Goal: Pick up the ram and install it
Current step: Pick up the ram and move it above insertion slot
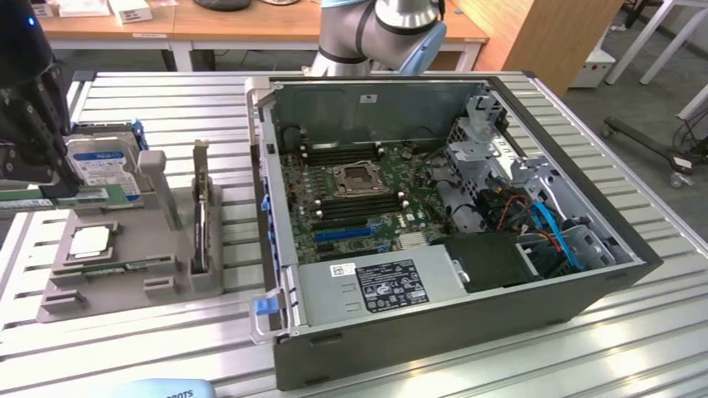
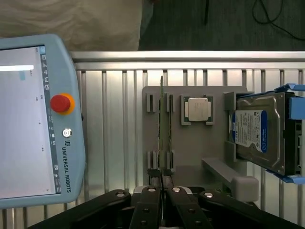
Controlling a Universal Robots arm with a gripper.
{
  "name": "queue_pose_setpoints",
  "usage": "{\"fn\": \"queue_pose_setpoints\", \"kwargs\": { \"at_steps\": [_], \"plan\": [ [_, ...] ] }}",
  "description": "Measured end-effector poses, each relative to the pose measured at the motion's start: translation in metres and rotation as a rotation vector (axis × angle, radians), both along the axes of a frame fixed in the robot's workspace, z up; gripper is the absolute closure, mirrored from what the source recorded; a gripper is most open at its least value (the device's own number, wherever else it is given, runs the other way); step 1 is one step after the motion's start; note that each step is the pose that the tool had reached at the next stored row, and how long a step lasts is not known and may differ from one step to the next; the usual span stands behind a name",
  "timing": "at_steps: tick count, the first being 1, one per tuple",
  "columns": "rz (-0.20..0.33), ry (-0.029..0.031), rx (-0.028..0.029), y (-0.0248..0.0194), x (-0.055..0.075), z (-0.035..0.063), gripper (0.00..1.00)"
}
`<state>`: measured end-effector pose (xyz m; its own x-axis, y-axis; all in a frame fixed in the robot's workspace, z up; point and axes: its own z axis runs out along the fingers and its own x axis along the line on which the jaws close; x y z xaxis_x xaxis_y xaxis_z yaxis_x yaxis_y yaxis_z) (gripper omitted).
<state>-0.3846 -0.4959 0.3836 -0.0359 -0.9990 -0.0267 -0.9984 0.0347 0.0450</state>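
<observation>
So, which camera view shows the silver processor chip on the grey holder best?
The wrist view: it looks straight down on the processor chip, so its square silver lid shows whole. The exterior view shows the processor chip at a slant, near the hard drive.

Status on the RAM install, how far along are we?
Done: the ram is out of the grey tray. A second green stick lies in its slot there.
In hand: the gripper is shut on the ram, holding it edge-on above the tray.
Left: the install itself. The ram is well away from the motherboard in the open case.
</observation>
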Motion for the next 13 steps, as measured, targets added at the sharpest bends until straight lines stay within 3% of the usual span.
{"fn": "queue_pose_setpoints", "kwargs": {
  "at_steps": [13],
  "plan": [
    [0.000,0.0001,-0.0002,0.0000,0.000,0.0125,0.89]
  ]
}}
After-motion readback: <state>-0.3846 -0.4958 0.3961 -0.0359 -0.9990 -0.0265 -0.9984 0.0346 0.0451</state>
